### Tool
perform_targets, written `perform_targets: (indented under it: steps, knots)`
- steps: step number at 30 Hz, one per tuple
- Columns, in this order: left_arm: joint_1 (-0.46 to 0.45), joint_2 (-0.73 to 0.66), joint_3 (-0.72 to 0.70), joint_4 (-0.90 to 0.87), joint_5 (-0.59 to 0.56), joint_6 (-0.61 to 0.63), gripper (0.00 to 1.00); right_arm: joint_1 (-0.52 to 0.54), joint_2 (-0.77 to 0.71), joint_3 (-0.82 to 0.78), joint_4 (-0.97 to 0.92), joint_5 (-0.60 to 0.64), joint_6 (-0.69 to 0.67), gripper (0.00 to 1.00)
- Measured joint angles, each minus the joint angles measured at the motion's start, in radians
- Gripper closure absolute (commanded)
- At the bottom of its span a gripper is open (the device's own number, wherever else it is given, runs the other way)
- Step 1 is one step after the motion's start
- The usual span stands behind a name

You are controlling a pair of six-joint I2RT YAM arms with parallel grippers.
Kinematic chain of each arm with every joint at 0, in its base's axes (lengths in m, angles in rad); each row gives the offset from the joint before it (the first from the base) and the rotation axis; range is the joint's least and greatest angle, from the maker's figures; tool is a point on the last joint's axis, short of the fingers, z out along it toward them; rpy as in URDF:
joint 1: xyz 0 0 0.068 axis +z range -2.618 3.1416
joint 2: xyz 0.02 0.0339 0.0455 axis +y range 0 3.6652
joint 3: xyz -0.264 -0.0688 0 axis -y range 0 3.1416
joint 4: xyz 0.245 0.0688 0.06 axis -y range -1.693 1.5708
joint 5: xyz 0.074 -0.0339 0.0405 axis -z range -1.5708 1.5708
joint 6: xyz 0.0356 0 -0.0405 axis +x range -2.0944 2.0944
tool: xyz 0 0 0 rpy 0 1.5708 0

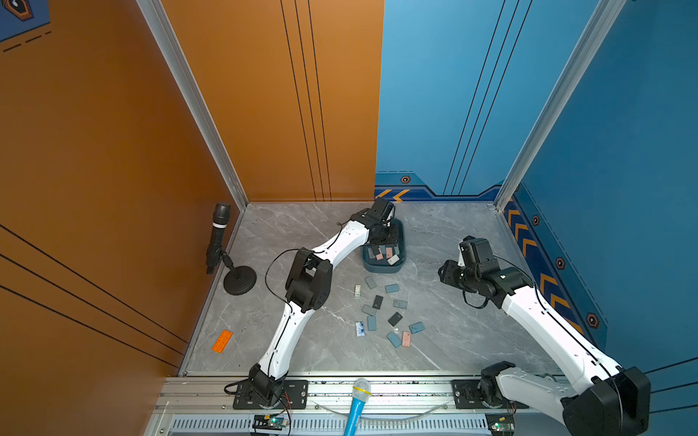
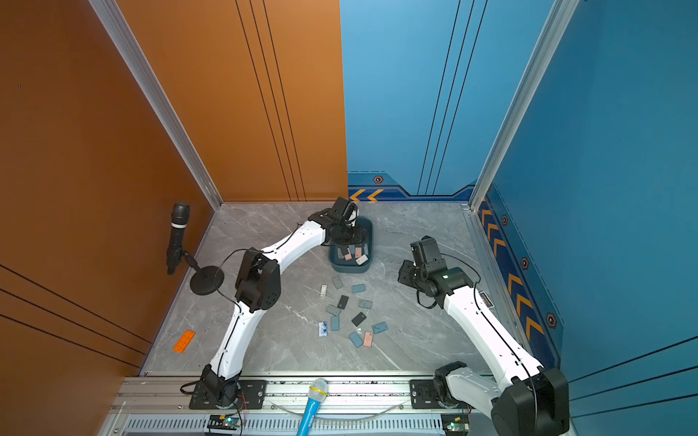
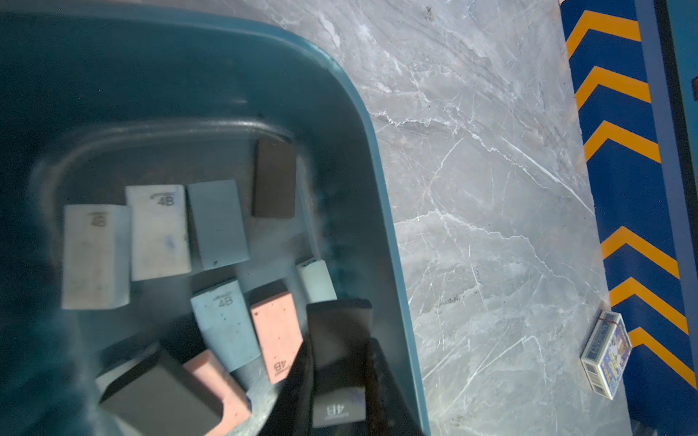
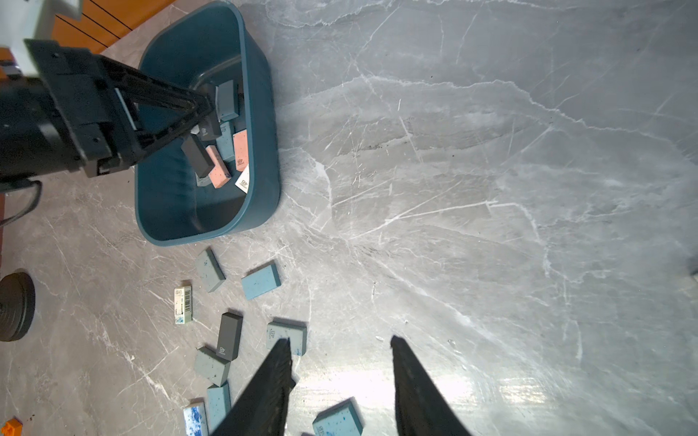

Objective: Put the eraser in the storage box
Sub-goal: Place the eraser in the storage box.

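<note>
**Release step, as we judge it.** The left gripper (image 3: 337, 381) is clenched on a dark grey eraser (image 3: 338, 332) printed 4B and carries it within the outline of the storage box (image 3: 377, 188).

The coming move turns on a vertical relation. The eraser sits at the fingertips with the box floor beyond it, so we judge that parting the jaws would be enough, with no sideways travel. Its long axis runs along the fingers and juts past their tips, and we expect it to land on one end and topple. The stored erasers (image 3: 158, 232), white, pale blue, pink and black, lie on the floor just beside the likely landing place.

In both top views the box stands at twelve o'clock of the loose erasers (image 1: 395, 319) scattered on the table (image 1: 472, 339). The left arm enters the box from about eight o'clock and is plainly the nearer arm. The right gripper (image 1: 442, 272) hangs at about three o'clock of the box, well apart from it.

In the top views the left wrist's own body hides both the fingertips and the held eraser. Only the left wrist view shows the grip and the print. The right wrist view adds the side aspect:
- The left fingertips lie inside the rim's outline.
- The right gripper (image 4: 340, 339) has its jaws parted, with nothing between them.
- It is near several loose erasers.

We cannot tell how high the eraser hangs above the floor.
</note>
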Motion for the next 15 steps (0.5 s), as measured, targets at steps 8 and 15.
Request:
perform_targets:
  steps: [8,15]
  knots:
    - [-0.002,0.052,0.025,-0.001,-0.001,-0.053,0.62,-0.018,-0.035,-0.021,-0.008,-0.006,0.001,0.55]
    - [-0.002,0.054,0.035,-0.003,-0.002,-0.064,0.54,-0.024,-0.064,-0.027,-0.017,-0.017,0.005,0.54]
